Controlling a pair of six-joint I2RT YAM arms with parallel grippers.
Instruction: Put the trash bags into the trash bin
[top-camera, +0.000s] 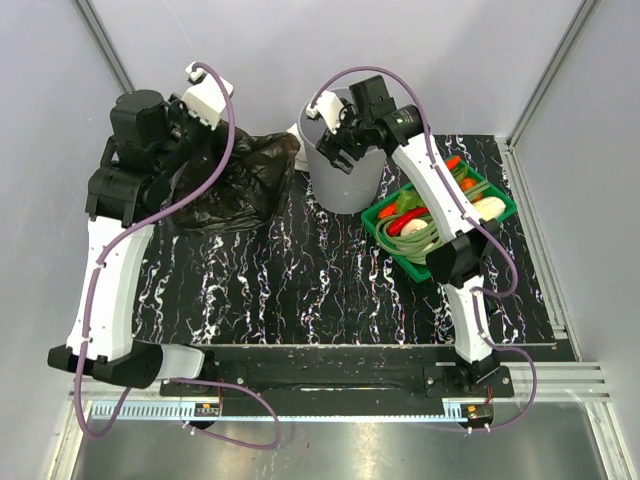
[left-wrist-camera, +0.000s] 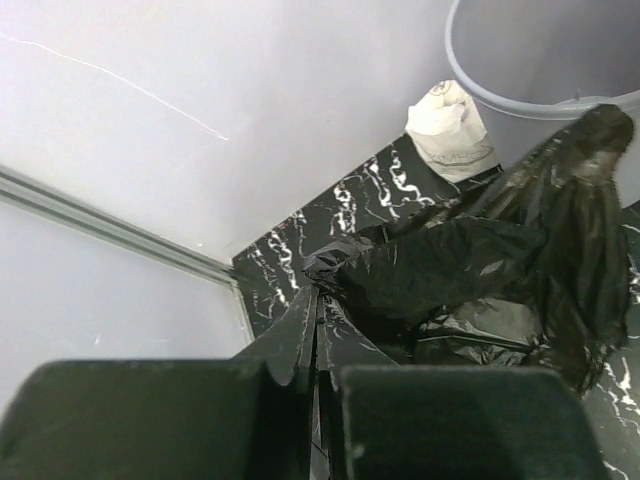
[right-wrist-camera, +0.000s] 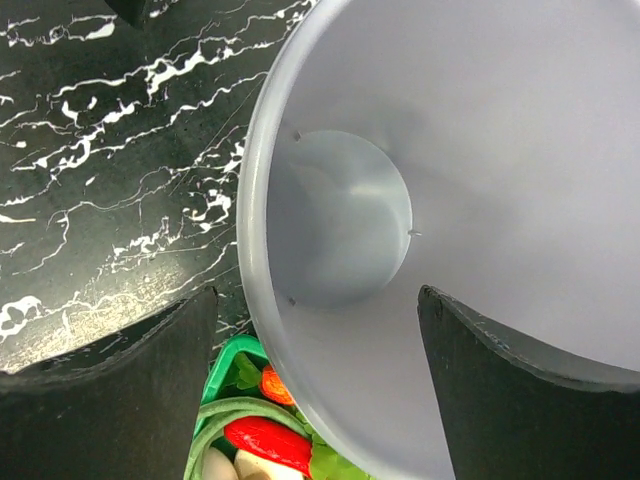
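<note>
Marbled table (top-camera: 330, 290): left tool (left-wrist-camera: 318, 350) clamps trash bag (top-camera: 245, 180); right tool (top-camera: 343, 132) wide astride trash bin (top-camera: 345, 190), arm outstretched

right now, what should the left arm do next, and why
Probably lift the crinkly black plastic trash bag toward the light-grey round plastic bin: the left gripper pinches its film, jaws shut, and the bag lies on the black marbled table beside the empty bin.

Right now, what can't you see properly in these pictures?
- Top view: part of the trash bag, hidden under the left arm.
- Left wrist view: most of the trash bin, cut off by the top edge.
- Right wrist view: most of the green basket, cut off at the bottom, covered by the bin.
</note>
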